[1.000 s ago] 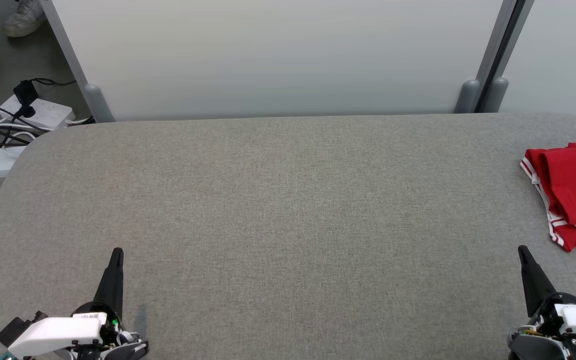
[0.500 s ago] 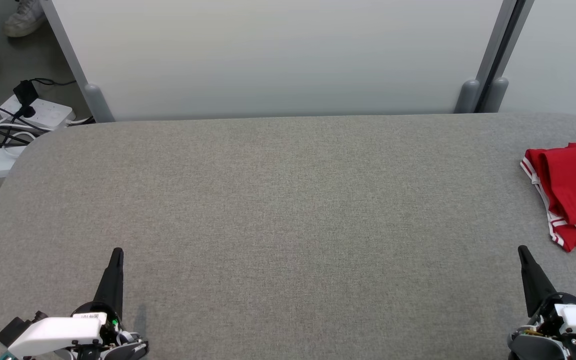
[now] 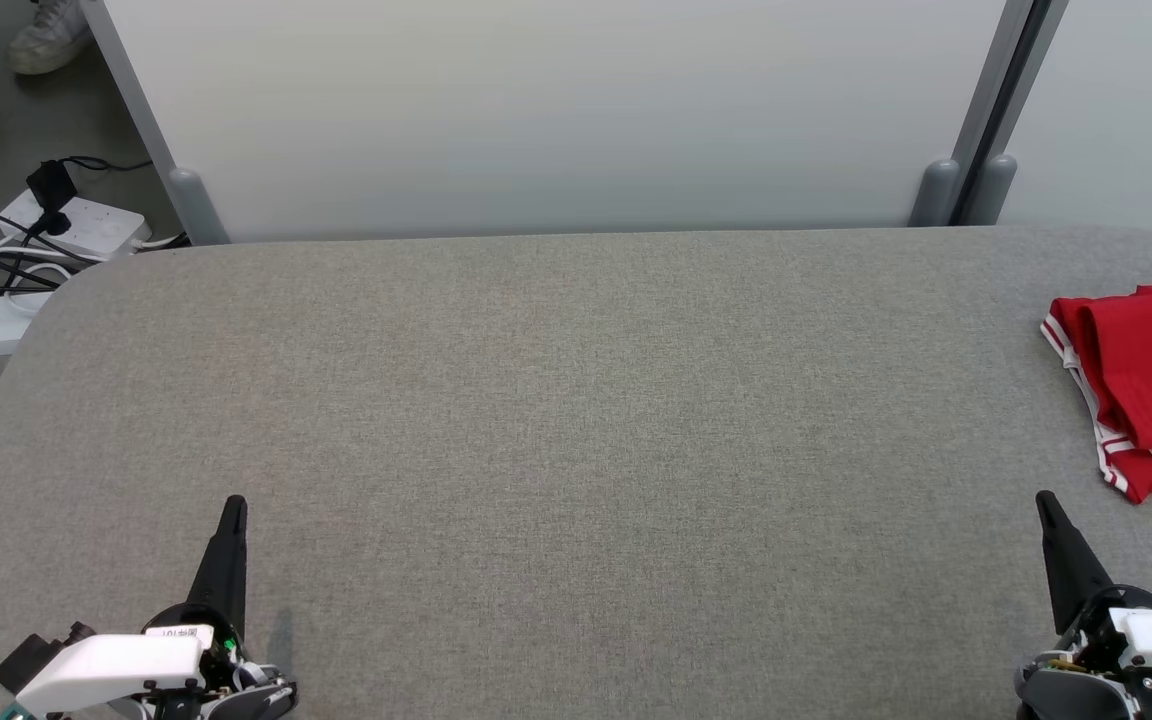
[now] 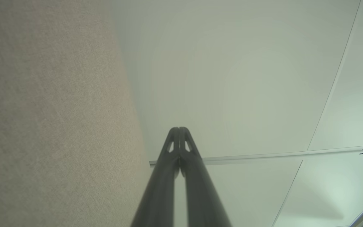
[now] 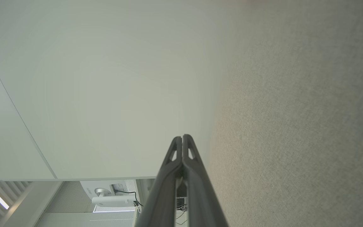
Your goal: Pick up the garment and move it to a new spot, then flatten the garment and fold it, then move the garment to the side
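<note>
The garment, red with white trim, lies apparently folded at the bench's right edge, likely set aside as the task asks. The left gripper and right gripper rest near, jaws together, empty.

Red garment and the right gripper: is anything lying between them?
No. In the head view, bare grey tabletop lies between the right gripper and the red garment.
</note>
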